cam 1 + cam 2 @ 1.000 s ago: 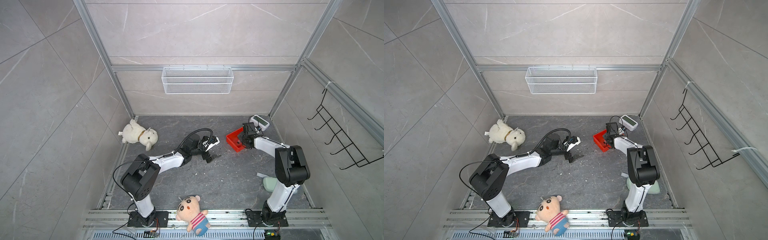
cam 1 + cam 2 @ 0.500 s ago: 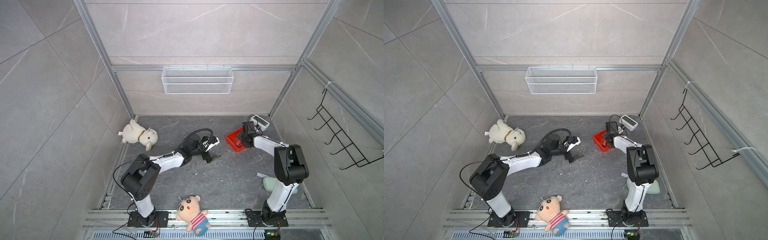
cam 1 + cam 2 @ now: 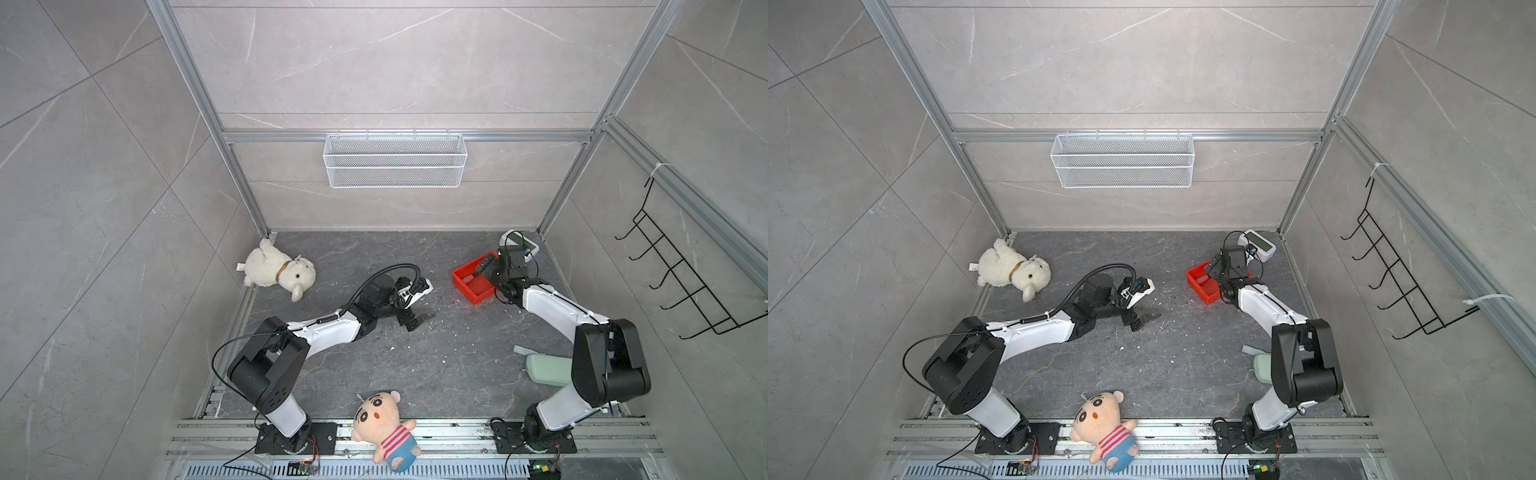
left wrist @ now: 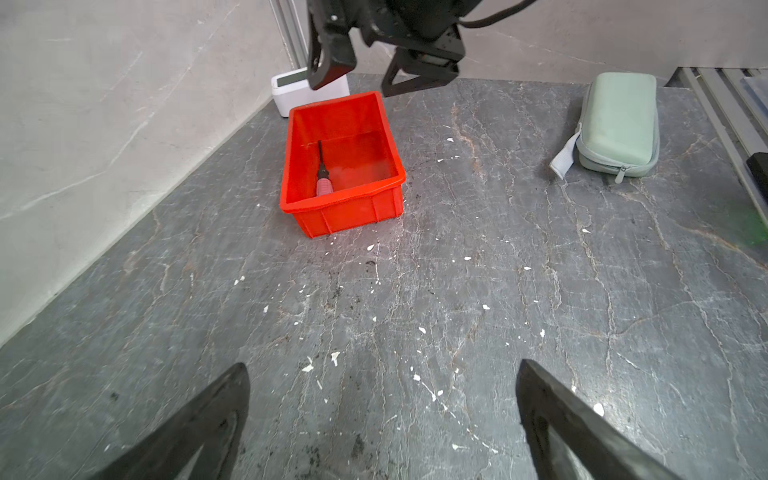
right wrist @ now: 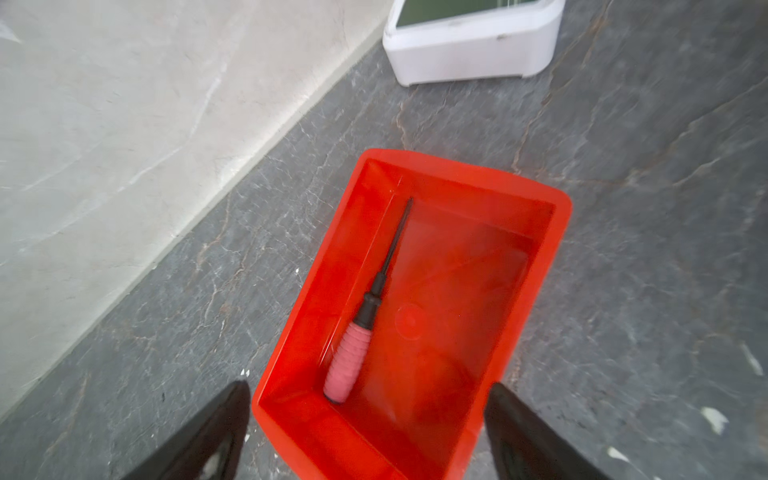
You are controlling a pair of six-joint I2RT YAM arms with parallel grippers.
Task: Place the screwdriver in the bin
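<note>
The screwdriver (image 5: 361, 328), black shaft and pink ribbed handle, lies flat inside the red bin (image 5: 557, 232) along one long wall, also seen in the left wrist view as the screwdriver (image 4: 323, 178) in the bin (image 4: 353, 210). My right gripper (image 5: 368, 386) hovers open just above the bin (image 3: 478, 293), its fingers straddling one end and touching nothing. My left gripper (image 4: 381, 365) is open and empty low over the floor, facing the bin from mid-table (image 3: 409, 322).
A white clock (image 3: 521, 245) stands behind the bin in the back right corner. A green pouch (image 3: 544, 368) lies by the right arm's base. A white plush lamb (image 3: 278, 270) lies back left, a doll (image 3: 384, 428) on the front rail, a wire basket (image 3: 395, 160) on the back wall.
My right gripper's jaws have opened over the bin, and the screwdriver now lies loose in it. The left arm has drawn back a little.
</note>
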